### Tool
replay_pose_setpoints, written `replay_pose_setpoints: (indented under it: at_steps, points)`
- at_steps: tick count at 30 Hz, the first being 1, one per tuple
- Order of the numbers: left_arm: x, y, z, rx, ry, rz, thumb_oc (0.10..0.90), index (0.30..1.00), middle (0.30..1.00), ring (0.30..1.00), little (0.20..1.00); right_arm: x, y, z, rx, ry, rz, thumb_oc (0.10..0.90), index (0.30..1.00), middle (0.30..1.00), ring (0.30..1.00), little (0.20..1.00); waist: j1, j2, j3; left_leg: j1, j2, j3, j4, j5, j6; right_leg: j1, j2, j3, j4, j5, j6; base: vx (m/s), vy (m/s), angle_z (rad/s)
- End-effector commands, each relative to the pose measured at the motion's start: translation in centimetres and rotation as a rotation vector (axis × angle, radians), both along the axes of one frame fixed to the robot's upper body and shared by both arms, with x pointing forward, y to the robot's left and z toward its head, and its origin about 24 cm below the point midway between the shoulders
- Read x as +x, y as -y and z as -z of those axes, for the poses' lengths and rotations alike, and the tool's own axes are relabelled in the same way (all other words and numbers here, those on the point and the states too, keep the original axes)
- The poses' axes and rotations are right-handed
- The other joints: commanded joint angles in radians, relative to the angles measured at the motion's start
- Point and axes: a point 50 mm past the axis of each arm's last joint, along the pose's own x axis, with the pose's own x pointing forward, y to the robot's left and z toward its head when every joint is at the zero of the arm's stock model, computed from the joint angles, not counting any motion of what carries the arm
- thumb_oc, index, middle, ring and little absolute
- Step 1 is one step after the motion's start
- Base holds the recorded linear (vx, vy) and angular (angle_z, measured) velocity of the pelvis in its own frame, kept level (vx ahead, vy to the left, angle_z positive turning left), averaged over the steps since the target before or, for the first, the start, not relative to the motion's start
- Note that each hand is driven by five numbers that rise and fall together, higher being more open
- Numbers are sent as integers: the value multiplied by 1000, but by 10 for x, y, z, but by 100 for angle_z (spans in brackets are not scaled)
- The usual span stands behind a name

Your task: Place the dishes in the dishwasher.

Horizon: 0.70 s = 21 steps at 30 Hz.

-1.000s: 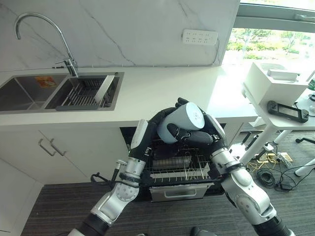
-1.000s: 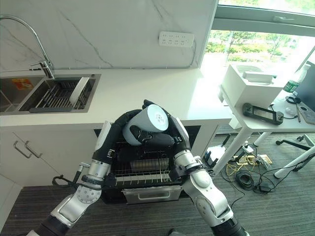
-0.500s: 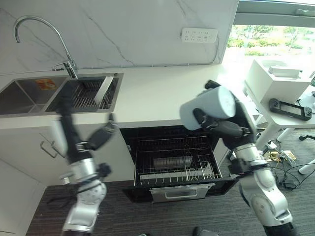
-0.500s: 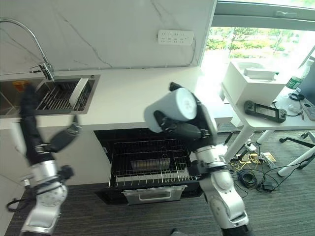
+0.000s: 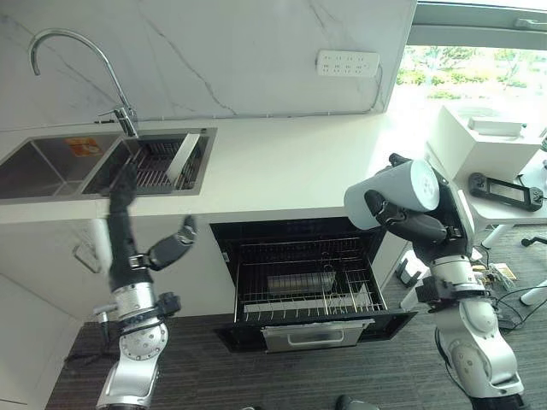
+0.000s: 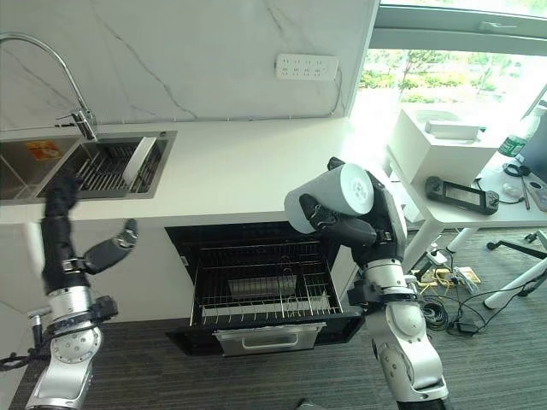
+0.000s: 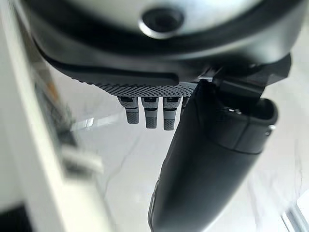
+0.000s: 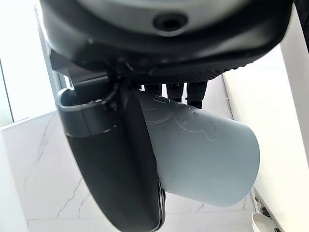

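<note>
My right hand (image 5: 420, 229) is shut on a pale cylindrical cup (image 5: 396, 191), held on its side in the air above the right end of the open dishwasher. The right wrist view shows the cup (image 8: 207, 154) pinned between thumb and fingers (image 8: 116, 169). The dishwasher's wire rack (image 5: 342, 295) is pulled out below the counter, with a grey rectangular dish (image 5: 297, 282) standing in it. My left hand (image 5: 122, 218) is raised at the left in front of the sink cabinet, open, fingers pointing forward and slightly up and thumb (image 7: 207, 164) spread, holding nothing.
A double sink (image 5: 51, 162) with a curved faucet (image 5: 77, 51) is set in the white counter (image 5: 282, 162); a white plate (image 5: 181, 156) leans in its drain rack. A white side table (image 5: 487, 184) with a box and a controller stands at the right, cables below it.
The left hand let go of the cup and swung out to the left, then rose slightly. My right hand carried the cup right and slightly higher, away from above the rack's middle.
</note>
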Motion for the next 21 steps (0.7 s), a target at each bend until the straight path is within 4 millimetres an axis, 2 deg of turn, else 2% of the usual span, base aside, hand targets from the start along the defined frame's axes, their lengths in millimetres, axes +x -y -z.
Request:
replay_pose_setpoints:
  at_steps: [1,6,9,16,18,19,21]
  points:
    - [14,18,-28,101,-11,216,800,900,900,900,900,-4,10,-42,-24,255,38,400,300,300,300,300,-10,9,-27,37,25,-104,21,-147,-43,57,1,20,41,-175,67,0,0,0]
    - [18,28,6,170,-366,394,800,900,900,900,900,-4,15,-45,-36,249,34,400,300,300,300,300,-21,23,-16,37,29,-91,21,-143,-39,49,6,23,41,-169,71,-20,1,-4]
    - [18,36,18,182,-515,478,800,900,900,900,900,-3,14,-48,-43,252,18,400,300,300,300,300,-30,35,-9,39,32,-80,21,-139,-37,45,9,23,41,-166,74,-25,14,-17]
    - [21,56,32,219,-659,604,800,900,900,900,900,1,5,-46,-47,245,-19,400,300,300,300,300,-52,47,0,52,40,-62,21,-143,-36,50,16,37,41,-171,79,1,2,-3]
    - [23,65,41,206,-701,618,800,900,900,900,900,2,2,-46,-46,243,-30,400,300,300,300,300,-58,48,1,56,42,-57,21,-144,-35,51,18,41,41,-172,80,-5,-5,-12]
    - [26,72,55,227,-753,608,800,900,900,900,900,4,-2,-47,-48,242,-48,400,300,300,300,300,-69,46,0,59,43,-50,21,-145,-34,51,21,47,41,-173,80,-5,-8,-11]
    - [29,77,62,233,-774,599,800,900,900,900,900,5,-4,-47,-49,242,-55,400,300,300,300,300,-73,44,-1,60,43,-47,21,-148,-33,51,23,48,41,-174,81,-3,-5,-3]
